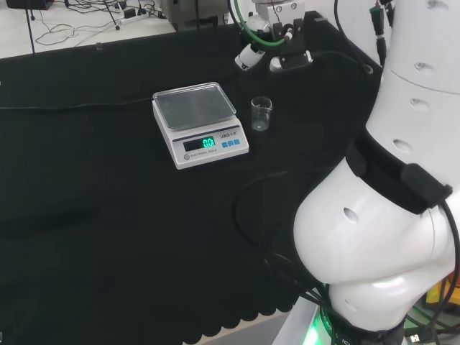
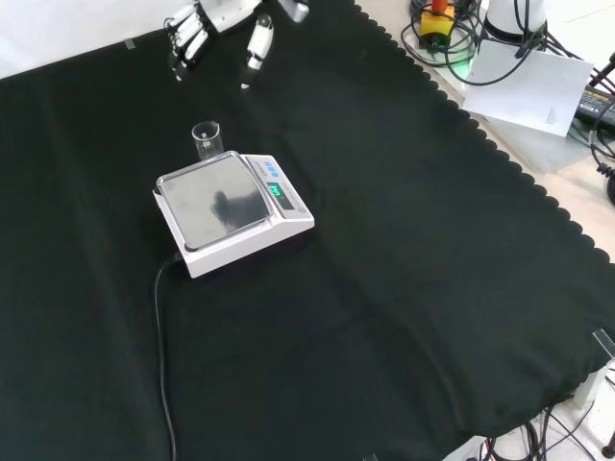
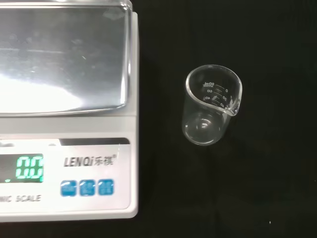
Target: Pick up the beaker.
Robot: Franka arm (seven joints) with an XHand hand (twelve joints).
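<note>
A small clear glass beaker (image 1: 261, 113) stands upright and empty on the black cloth, just right of a white scale in the head view. In the front view the beaker (image 2: 206, 141) sits right behind the scale's pan, and in the wrist view the beaker (image 3: 210, 106) lies beside the scale with its spout turned away from it. The black and white hand (image 2: 216, 29) hovers above the cloth beyond the beaker, apart from it, fingers hanging relaxed and spread with nothing held. In the head view the hand (image 1: 253, 54) is to the beaker's far side, near the top.
The white scale (image 1: 201, 123) with a steel pan and lit green display stands at the cloth's middle (image 2: 226, 206) (image 3: 64, 99); its cable (image 2: 161, 336) trails over the cloth. Black cables (image 1: 251, 208) loop by the arm's base. The arm's white links (image 1: 388, 215) rise at right.
</note>
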